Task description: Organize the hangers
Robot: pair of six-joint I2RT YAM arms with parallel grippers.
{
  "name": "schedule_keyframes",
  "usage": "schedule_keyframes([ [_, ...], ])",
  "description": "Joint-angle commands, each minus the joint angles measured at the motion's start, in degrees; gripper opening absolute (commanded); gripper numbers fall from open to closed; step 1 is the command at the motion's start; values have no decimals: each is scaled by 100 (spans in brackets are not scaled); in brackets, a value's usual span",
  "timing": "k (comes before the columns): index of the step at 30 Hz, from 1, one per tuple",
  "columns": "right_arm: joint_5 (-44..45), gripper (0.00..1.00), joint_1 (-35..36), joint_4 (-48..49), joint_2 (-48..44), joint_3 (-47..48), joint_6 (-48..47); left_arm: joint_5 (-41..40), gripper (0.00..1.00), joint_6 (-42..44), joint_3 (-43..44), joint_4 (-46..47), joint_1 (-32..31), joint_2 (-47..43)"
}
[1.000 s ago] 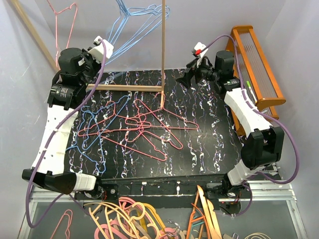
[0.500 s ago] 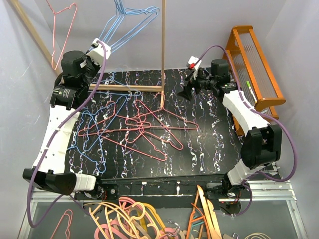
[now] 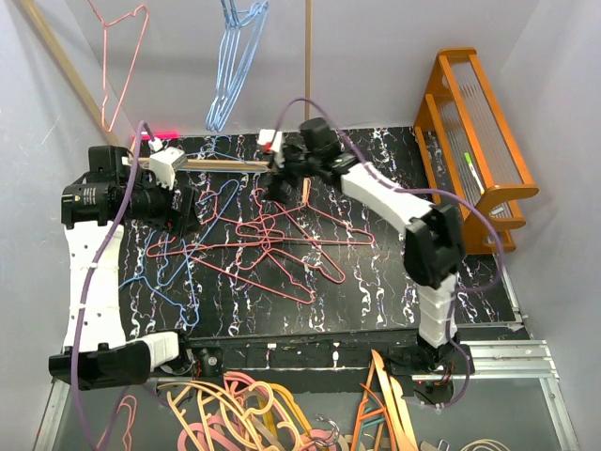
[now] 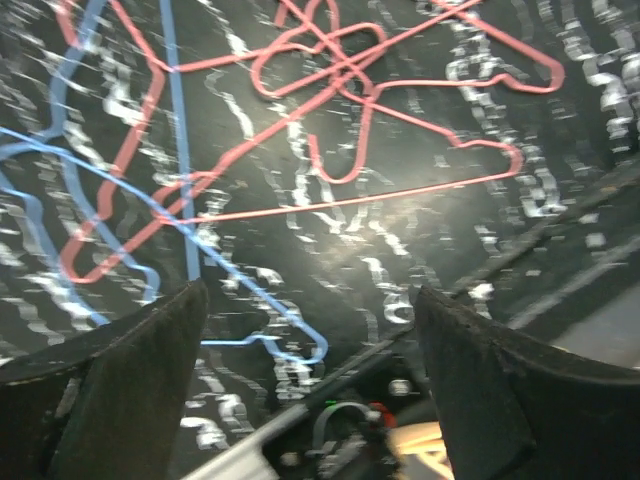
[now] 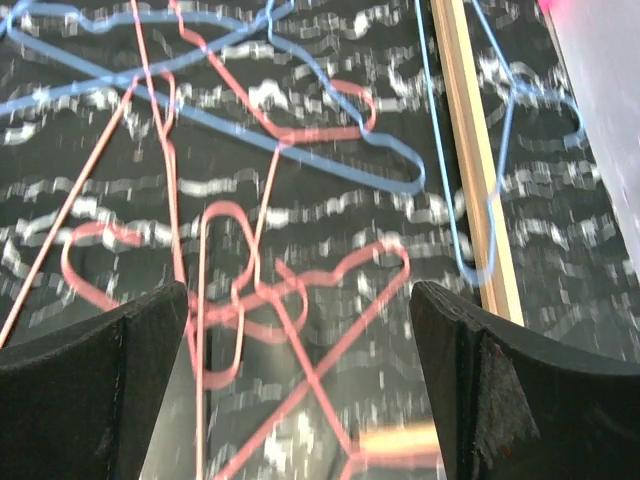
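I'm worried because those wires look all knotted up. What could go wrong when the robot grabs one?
The pink hangers lie crossed in a tangle, so lifting one may drag others along. The right gripper hangs open near the wooden rack bar; a bump might shake the hung blue hangers loose.

tangled hangers [image 3: 268, 230] on tabletop [image 3: 394, 272], left of centre; hung hangers [image 3: 235, 56] behind, above far edge; rack [image 3: 474, 132] right of tabletop; thick hangers [image 3: 225, 409] heaped before near edge.

pink-red hangers [image 3: 272, 230], light blue hangers [image 3: 233, 66]; black table [image 3: 376, 282] with white marbled streaks; orange rack [image 3: 455, 58].
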Motion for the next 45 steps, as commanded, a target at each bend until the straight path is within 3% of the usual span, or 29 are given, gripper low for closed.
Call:
schedule_keyframes([
  [1,406,93,311,1897,1279,1109,1622,1581,94,-520,-207,-622,373,58],
  [5,1133,88,333,2757,2811,2763,2514,1612,97,-800,-344,-365,704,-35],
  [8,1769,91,399,2885,3762,3952,2406,1491,97,-857,-343,-375,809,-94],
  [12,1923,90,429,3804,4218,3939,2376,1456,97,-858,-415,-471,855,-196],
  [16,1790,89,422,3900,4680,4332,2030,1408,97,-837,-403,-500,873,-238],
  [22,829,96,453,4541,4261,3106,634,1302,97,-721,-392,-549,869,-208],
  [28,945,95,464,4264,4765,3716,-469,1293,97,-733,-509,-462,869,-218],
  [34,1092,82,459,4263,5179,4142,-834,1259,97,-708,-521,-456,871,-157],
  [37,1153,68,463,4275,5255,4131,-881,1274,97,-726,-576,-411,869,-138],
  [38,1204,50,463,4317,5267,4100,-887,1274,97,-734,-586,-400,869,-124],
  [39,1258,41,463,4376,5282,4043,-862,1275,97,-735,-588,-394,869,-109],
  [40,1289,38,459,4421,5279,4009,-824,1279,97,-735,-582,-385,873,-85],
  [45,1221,48,465,4482,5221,3839,-656,1277,97,-720,-580,-361,869,-51],
])
